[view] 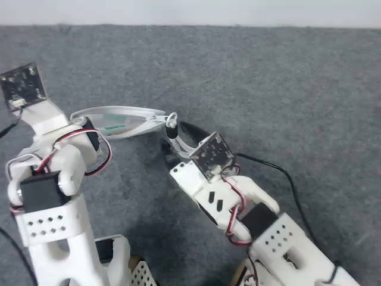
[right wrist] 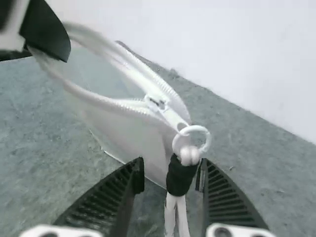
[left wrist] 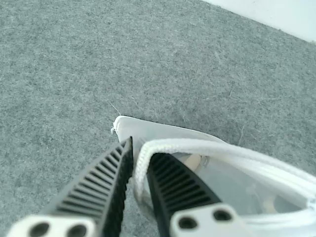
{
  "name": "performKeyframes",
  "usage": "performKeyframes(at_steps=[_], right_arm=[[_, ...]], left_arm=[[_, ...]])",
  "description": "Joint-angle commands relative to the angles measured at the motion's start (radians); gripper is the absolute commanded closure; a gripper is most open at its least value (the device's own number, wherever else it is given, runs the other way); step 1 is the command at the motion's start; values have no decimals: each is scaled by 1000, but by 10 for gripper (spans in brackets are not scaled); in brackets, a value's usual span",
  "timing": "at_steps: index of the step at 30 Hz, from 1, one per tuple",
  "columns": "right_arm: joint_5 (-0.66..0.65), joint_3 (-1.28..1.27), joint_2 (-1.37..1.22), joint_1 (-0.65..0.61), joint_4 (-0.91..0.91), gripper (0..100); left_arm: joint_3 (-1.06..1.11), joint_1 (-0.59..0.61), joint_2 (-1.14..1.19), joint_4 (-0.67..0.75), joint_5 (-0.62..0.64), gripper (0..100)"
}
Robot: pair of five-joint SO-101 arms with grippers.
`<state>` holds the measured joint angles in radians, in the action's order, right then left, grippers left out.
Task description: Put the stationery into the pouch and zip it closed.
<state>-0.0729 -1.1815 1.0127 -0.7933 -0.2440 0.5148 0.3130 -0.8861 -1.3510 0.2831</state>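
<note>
The left gripper [left wrist: 141, 150] is pinching the open rim of the pouch [left wrist: 168, 134]. The right gripper [right wrist: 170, 168] is sitting half open, its jaws straddling the black zip pull [right wrist: 180, 178]. The pouch is stretching between both grippers over the grey mat [view: 268, 77], with its mouth gaping.

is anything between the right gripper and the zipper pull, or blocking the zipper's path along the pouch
Nothing visible. The zipper pull hangs inside the open right gripper, and the zipper track looks free up to the far end of the pouch, where the left gripper pinches the rim.
</note>
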Motion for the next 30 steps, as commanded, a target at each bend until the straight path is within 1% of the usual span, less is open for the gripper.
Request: performKeyframes(at_steps=[1, 4, 10, 16, 23, 30], right_arm=[[8, 12, -87, 25, 107, 825], [8, 12, -137, 39, 165, 825], [8, 12, -185, 64, 226, 825], [8, 12, -188, 64, 234, 828], [9, 12, -188, 62, 234, 952], [6, 11, -188, 62, 220, 961]], left_arm=[[-10, 5, 5, 31, -9, 991], [-10, 5, 5, 31, -9, 991], [-10, 5, 5, 31, -9, 991], [-10, 5, 3, 31, -9, 991], [-10, 5, 3, 29, -9, 991], [-10, 5, 2, 28, -11, 991]])
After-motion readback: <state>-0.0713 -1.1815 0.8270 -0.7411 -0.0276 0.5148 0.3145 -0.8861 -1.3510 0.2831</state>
